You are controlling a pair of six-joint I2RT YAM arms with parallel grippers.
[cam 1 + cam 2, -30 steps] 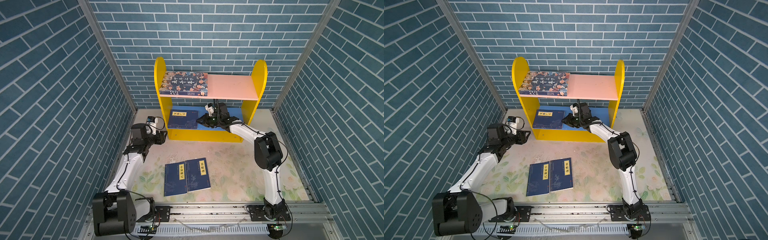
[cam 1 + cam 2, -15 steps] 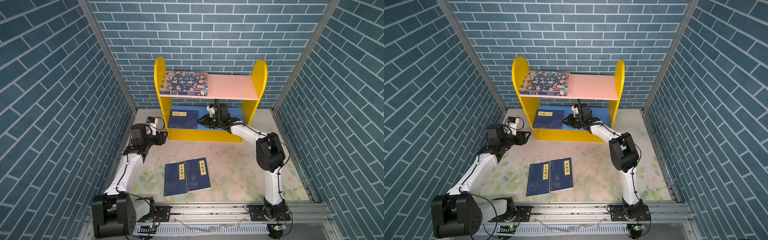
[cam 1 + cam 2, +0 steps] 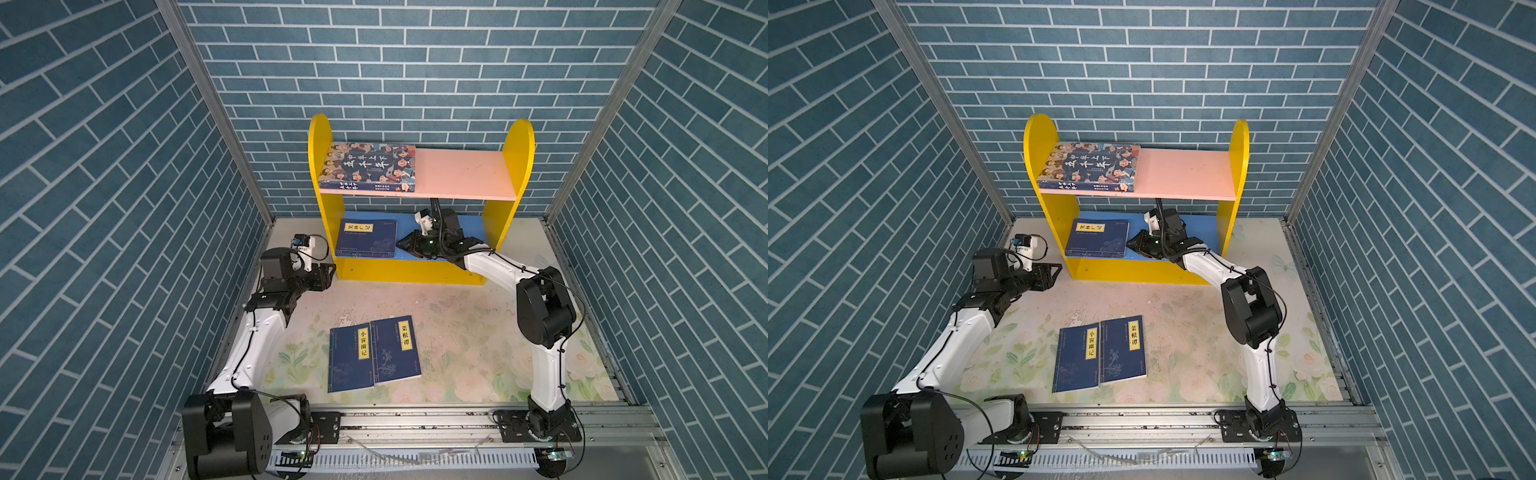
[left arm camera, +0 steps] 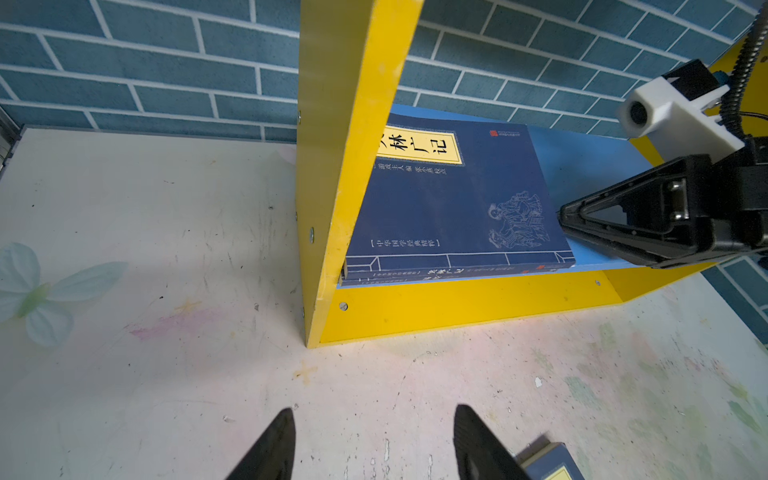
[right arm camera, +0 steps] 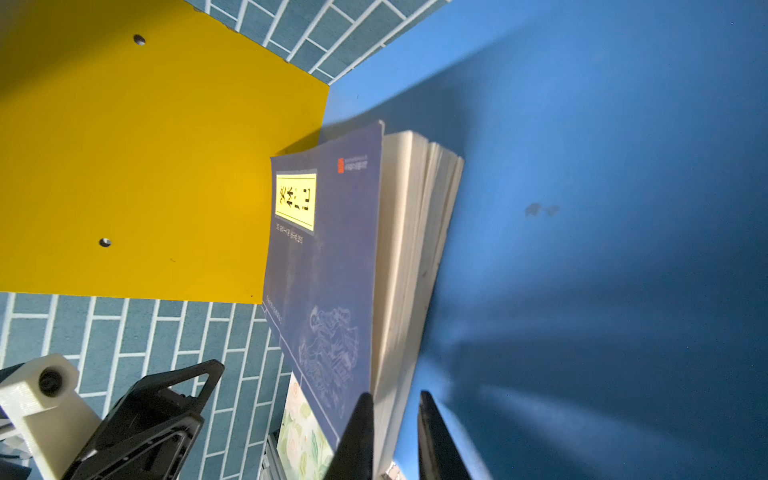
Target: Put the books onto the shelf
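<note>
The shelf (image 3: pixel 514 166) stands at the back. A cartoon-cover book (image 3: pixel 368 168) lies on its pink upper board. Two stacked navy books (image 3: pixel 365 239) (image 4: pixel 449 195) lie at the left of the blue lower board. My right gripper (image 3: pixel 400 245) (image 5: pixel 392 409) reaches in with its tips at the stack's right edge. Its fingers stand a narrow gap apart, one finger (image 5: pixel 359 432) over the cover and pale page edges showing between them. Whether they pinch is unclear. Two more navy books (image 3: pixel 351 359) (image 3: pixel 395 347) lie side by side on the table. My left gripper (image 3: pixel 328 276) (image 4: pixel 372 413) hovers open and empty.
The left gripper is by the shelf's front left corner, well above the floral table mat (image 3: pixel 469 340). Blue brick walls (image 3: pixel 104 208) close in on three sides. The right half of the pink board (image 3: pixel 461 172) and of the blue board (image 4: pixel 582 162) is bare.
The right arm's elbow has drifted slightly to the right while its gripper stays at the stack's edge. The left arm and the books on the table have not moved.
</note>
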